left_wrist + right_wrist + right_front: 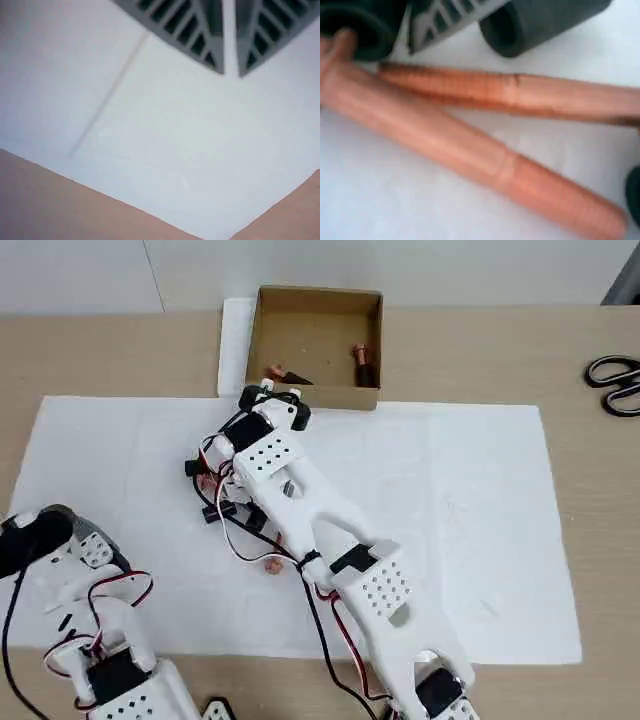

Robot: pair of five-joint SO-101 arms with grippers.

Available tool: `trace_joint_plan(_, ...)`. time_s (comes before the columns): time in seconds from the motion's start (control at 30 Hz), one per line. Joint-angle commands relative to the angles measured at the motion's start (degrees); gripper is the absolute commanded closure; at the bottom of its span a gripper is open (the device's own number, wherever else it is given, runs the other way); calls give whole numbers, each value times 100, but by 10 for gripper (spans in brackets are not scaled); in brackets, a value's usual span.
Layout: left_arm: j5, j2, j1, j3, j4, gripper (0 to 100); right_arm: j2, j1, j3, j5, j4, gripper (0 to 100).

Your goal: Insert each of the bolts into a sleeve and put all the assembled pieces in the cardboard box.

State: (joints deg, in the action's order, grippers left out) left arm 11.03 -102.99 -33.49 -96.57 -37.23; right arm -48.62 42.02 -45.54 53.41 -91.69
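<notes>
Bolts (470, 150): two, copper-coloured, threaded, crossed on the white sheet (480, 500) close under the right wrist camera. Nearer one slanting from upper left to lower right of that frame, upper end at the mouth of a dark sleeve (355, 30); inside or merely against it, cannot tell. Second dark sleeve (540, 20) at top centre, just beside the other bolt. Right gripper (445, 20) low over this cluster, at centre left of the high frame, just below the cardboard box (330, 397); apart or together, cannot tell. Holds two finished pieces, that box: first assembled piece (362, 362) near the right wall, second assembled piece (275, 372) in the lower left corner. Loose copper piece (272, 565) on the sheet at lower centre, beside the right arm. Left gripper (230, 62) at lower left of the high frame, above the sheet's edge; fingers (200, 30) nearly together, thin slit between, nothing held. Scissors (612, 385) on bare table at the right edge.
</notes>
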Motion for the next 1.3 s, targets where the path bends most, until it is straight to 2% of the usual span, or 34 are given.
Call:
trace_joint_plan(0.0, 9, -79, 18, 31, -9, 993, 57, -66, -9, 44, 4, 862)
trace_joint_plan(0.2, 9, -79, 18, 31, -9, 993, 57, 198, -9, 44, -198, 862)
trace_joint_plan(0.53, 9, -79, 18, 31, -9, 993, 57, 198, -9, 44, -224, 870)
trace_joint_plan(0.67, 9, -79, 18, 31, -9, 993, 66, 189, -9, 26, -189, 998)
trace_joint_plan(0.93, 9, -79, 26, 31, -9, 993, 127, 180, -88, 18, -180, 995)
trace_joint_plan(1.13, 9, -79, 26, 31, -18, 993, 681, 180, -879, 9, -233, 995)
trace_joint_plan(1.2, 9, -79, 35, 48, -88, 993, 919, 180, -923, -255, -233, 995)
trace_joint_plan(1.27, 9, -62, 202, 251, -580, 993, 1130, 180, -923, -818, -312, 995)
